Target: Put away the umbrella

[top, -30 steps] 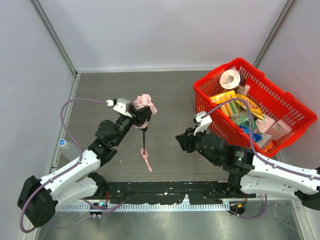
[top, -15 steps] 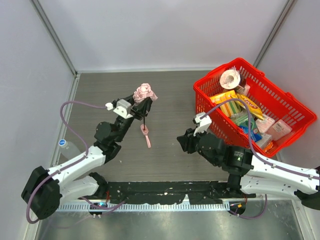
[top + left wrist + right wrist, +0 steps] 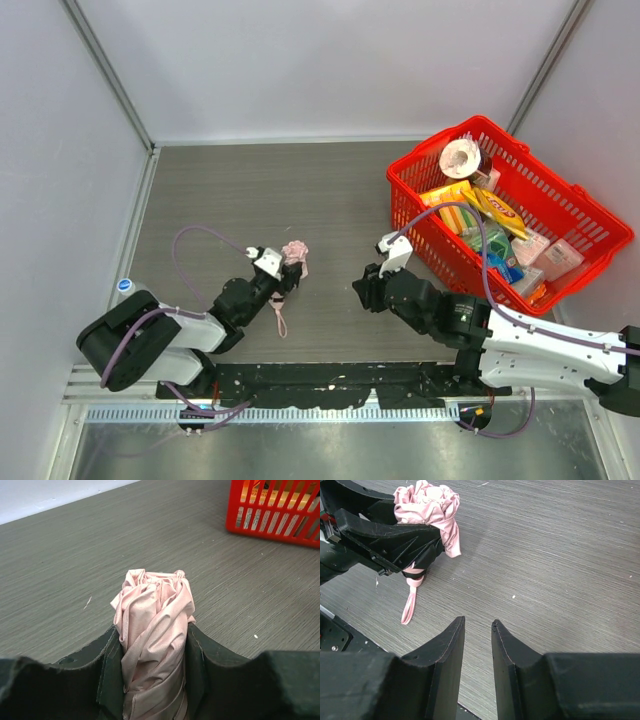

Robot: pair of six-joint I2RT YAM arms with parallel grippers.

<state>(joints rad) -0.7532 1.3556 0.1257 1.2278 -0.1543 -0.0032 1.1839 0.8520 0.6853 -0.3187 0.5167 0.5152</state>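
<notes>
The umbrella point(image 3: 295, 250) is a bunched pale pink fabric bundle held low over the table, left of centre. My left gripper point(image 3: 287, 268) is shut on it. In the left wrist view the fabric point(image 3: 152, 610) fills the gap between both fingers point(image 3: 107, 670). Its pink wrist loop point(image 3: 280, 322) hangs down to the table and also shows in the right wrist view point(image 3: 410, 607). The black shaft is hidden. My right gripper point(image 3: 365, 290) is slightly open and empty point(image 3: 478, 622), to the right of the umbrella point(image 3: 427, 502) and apart from it.
A red basket point(image 3: 600, 215) full of packets and a tape roll stands at the right; its wall shows in the left wrist view point(image 3: 275, 515). A clear bottle with a blue cap point(image 3: 125, 287) lies at the table's left edge. Grey walls enclose the table.
My left arm has drawn back toward the near edge and lowered the umbrella. The black shaft seen earlier no longer shows; the handle and loop now sit close under the fabric. The right arm barely moved.
</notes>
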